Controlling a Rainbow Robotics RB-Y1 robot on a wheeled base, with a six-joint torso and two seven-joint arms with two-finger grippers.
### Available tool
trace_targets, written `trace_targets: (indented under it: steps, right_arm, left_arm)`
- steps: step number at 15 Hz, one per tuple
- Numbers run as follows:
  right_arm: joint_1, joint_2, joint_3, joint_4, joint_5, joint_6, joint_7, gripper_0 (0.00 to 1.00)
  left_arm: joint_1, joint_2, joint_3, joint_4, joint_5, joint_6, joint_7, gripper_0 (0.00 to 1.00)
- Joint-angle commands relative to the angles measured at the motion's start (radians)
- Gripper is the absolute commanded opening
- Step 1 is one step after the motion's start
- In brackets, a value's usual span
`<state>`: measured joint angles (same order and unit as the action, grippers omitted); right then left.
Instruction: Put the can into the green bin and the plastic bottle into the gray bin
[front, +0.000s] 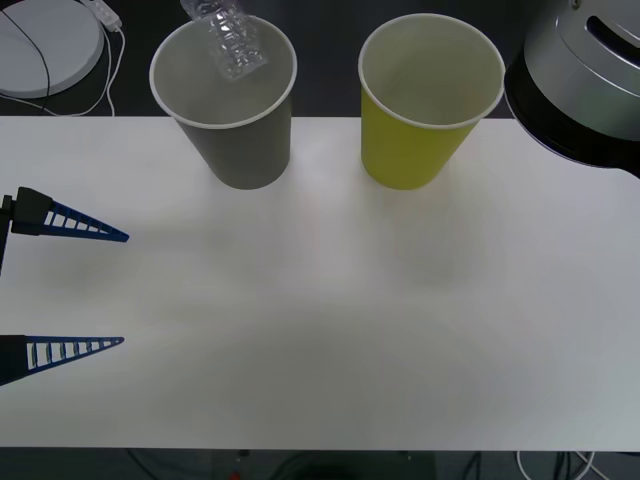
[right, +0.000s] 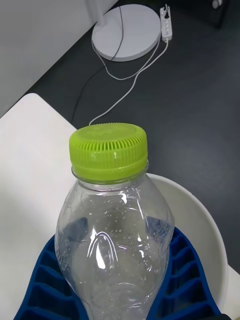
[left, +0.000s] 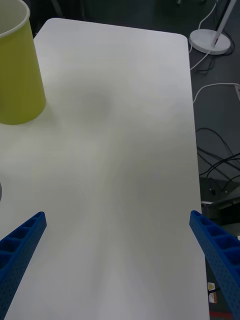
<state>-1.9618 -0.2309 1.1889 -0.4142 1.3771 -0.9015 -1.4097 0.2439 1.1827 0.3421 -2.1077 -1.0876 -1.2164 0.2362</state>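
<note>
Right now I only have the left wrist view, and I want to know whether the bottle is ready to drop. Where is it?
Observer: The right gripper is shut on the plastic bottle, with its fingers around the clear body below the green cap.
Operator: Is it over the correct bin?
Observer: In the front view it hangs tilted over the open mouth of the gray bin, not over the green bin.
Operator: Are the two bins touching?
Observer: No. The gray bin stands apart, on the robot's left of the green one, and both are upright at the far edge of the table.
</note>
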Motion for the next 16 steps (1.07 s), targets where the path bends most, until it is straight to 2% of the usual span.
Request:
trace_targets:
  steps: [1, 5, 6, 7, 8, 9, 10, 16]
  right_arm:
    - [0.0, 0.004, 0.0, -0.003, 0.0, 0.0, 0.0, 0.0]
    - [0.0, 0.007, 0.001, -0.005, 0.002, 0.0, 0.0, 0.0]
    - [0.0, 0.007, 0.001, -0.003, 0.002, 0.0, 0.0, 0.1]
    - [0.0, 0.007, 0.003, -0.005, 0.002, 0.0, 0.0, 0.48]
    - [0.0, 0.007, 0.006, -0.005, 0.002, 0.0, 0.0, 0.73]
    - [0.0, 0.007, 0.011, -0.005, 0.002, -0.002, 0.0, 0.92]
    - [0.0, 0.007, 0.015, -0.005, 0.002, -0.002, 0.001, 1.0]
    - [0.0, 0.007, 0.015, -0.009, 0.002, -0.002, 0.001, 1.0]
  left_arm:
    - [0.0, 0.0, 0.0, 0.0, 0.0, 0.0, 0.0, 1.0]
    - [0.0, 0.0, 0.0, 0.0, 0.0, 0.0, 0.0, 1.0]
    - [0.0, 0.0, 0.0, 0.0, 0.0, 0.0, 0.0, 1.0]
    - [0.0, 0.0, 0.0, 0.0, 0.0, 0.0, 0.0, 1.0]
    - [0.0, 0.0, 0.0, 0.0, 0.0, 0.0, 0.0, 1.0]
    - [0.0, 0.0, 0.0, 0.0, 0.0, 0.0, 0.0, 1.0]
    - [0.0, 0.0, 0.0, 0.0, 0.0, 0.0, 0.0, 1.0]
    - [0.0, 0.0, 0.0, 0.0, 0.0, 0.0, 0.0, 1.0]
